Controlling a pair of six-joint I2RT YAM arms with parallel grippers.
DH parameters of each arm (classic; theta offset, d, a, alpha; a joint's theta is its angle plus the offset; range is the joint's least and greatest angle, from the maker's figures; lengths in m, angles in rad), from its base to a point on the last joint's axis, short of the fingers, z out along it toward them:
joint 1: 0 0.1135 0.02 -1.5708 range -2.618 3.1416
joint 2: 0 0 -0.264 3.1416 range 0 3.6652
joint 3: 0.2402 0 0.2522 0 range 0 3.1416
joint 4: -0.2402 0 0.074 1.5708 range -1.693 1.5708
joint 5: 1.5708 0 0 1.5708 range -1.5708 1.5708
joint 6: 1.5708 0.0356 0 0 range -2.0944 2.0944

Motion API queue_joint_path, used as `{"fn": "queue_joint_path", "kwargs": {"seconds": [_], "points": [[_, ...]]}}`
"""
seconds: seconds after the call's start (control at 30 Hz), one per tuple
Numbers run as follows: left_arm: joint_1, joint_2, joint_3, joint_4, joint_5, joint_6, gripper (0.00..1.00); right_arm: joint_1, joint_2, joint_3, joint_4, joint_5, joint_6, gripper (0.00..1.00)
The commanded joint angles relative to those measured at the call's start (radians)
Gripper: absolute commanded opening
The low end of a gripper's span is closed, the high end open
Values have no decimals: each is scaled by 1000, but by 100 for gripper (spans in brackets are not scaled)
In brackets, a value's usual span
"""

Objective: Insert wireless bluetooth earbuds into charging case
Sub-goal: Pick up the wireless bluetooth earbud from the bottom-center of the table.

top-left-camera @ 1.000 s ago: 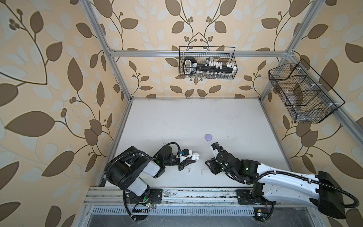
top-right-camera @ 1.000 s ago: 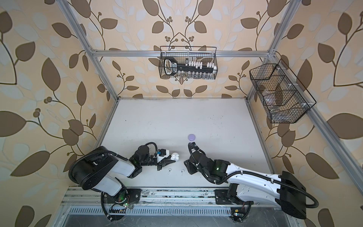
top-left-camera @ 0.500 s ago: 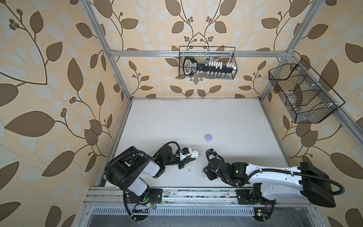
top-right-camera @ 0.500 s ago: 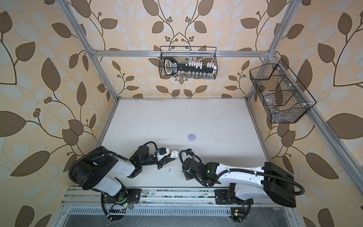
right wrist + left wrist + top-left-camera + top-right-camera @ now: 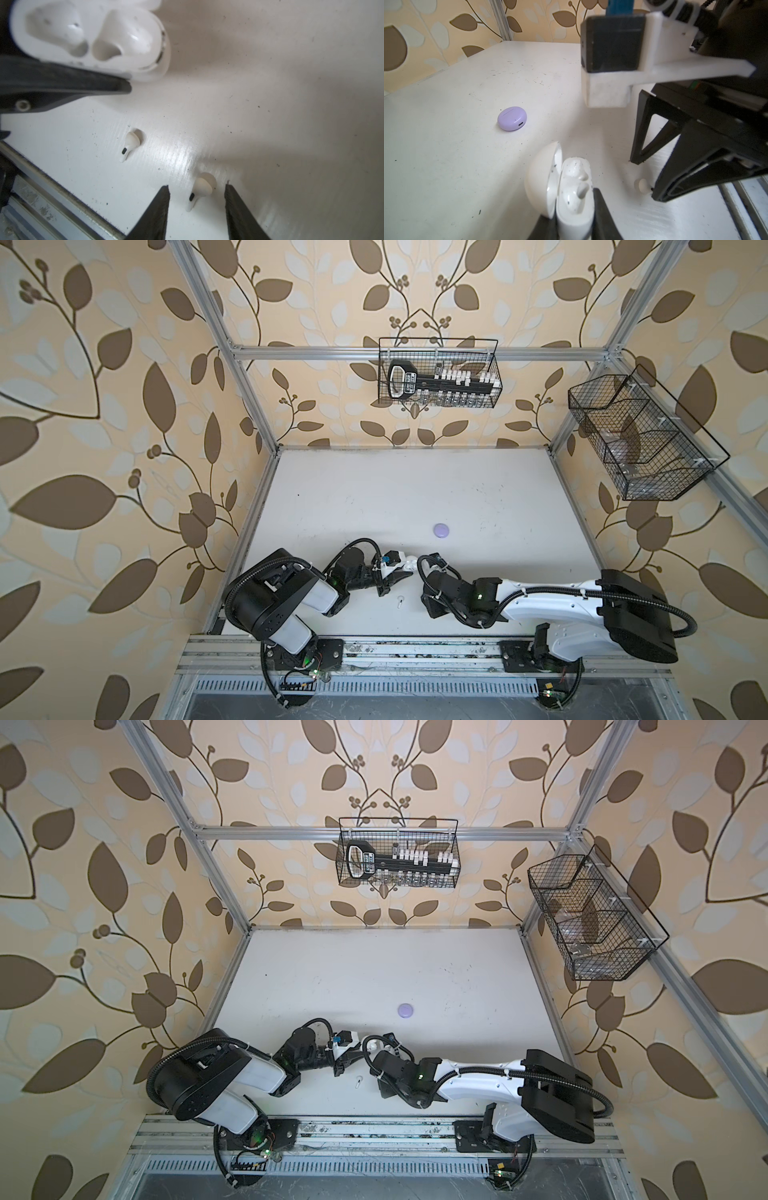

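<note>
My left gripper is shut on a white charging case, whose lid stands open and whose two sockets are empty; the case also fills a corner of the right wrist view. Two white earbuds lie on the table beside it. One earbud sits between the fingers of my right gripper, which is open and touches it on neither side. The other earbud lies loose closer to the case, and shows in both top views. A closed lavender case rests farther back.
A metal rail runs along the table's front edge close to the earbuds. A wire basket with tools hangs on the back wall. Another wire basket hangs on the right wall. My two wrists stand close together near the front.
My right arm has swung left towards the left gripper and come down over an earbud, its jaws narrowing a little. The left gripper still holds the white case in place.
</note>
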Motion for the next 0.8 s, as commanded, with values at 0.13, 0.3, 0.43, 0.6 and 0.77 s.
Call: {"fn": "queue_joint_path", "kwargs": {"seconds": [0.13,0.3,0.43,0.6,0.77], "points": [[-6,-1,7,72,-7,-8,8,9,21,27,-32,3,25,38],[-7,-1,4,76,-9,-8,8,15,41,26,-28,-4,25,36],[-7,0,4,77,-9,-9,8,21,49,26,-28,-6,30,35],[-5,2,4,78,-10,-8,8,28,43,24,-30,-4,33,36],[-6,1,6,77,-10,-10,9,35,46,25,-30,-3,32,36]]}}
